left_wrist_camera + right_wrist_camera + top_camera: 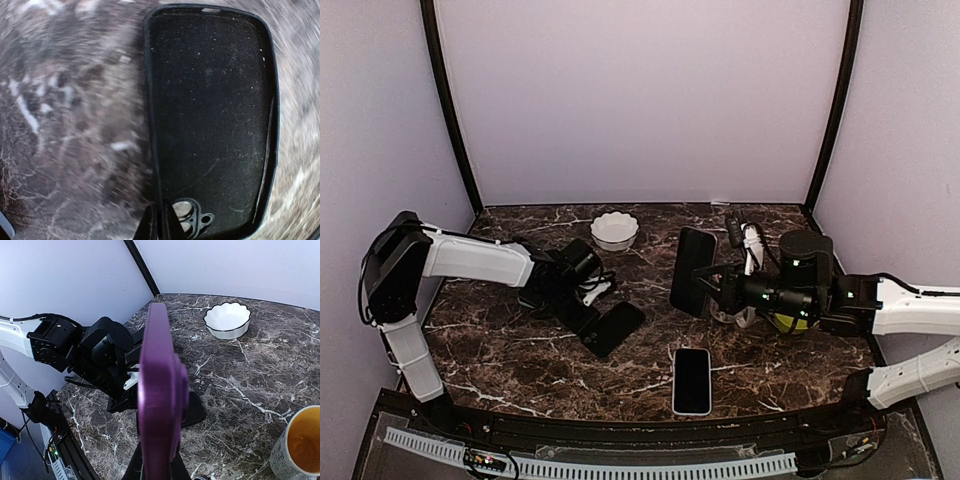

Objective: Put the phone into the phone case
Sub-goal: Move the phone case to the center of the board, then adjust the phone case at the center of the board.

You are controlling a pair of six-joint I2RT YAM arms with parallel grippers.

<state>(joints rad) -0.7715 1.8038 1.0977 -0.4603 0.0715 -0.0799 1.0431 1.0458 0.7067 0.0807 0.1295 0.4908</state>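
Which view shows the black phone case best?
Left wrist: the black phone case fills the frame, its inside and camera cutout clear. Top external shows it small; right wrist, mostly hidden behind the purple phone.

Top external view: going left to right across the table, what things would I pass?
Black phone case, pinched in the shut left tool → phone lying flat → mug under the right arm. Left out: white bowl, in line with the case; purple slab in the shut right tool, in line with the phone.
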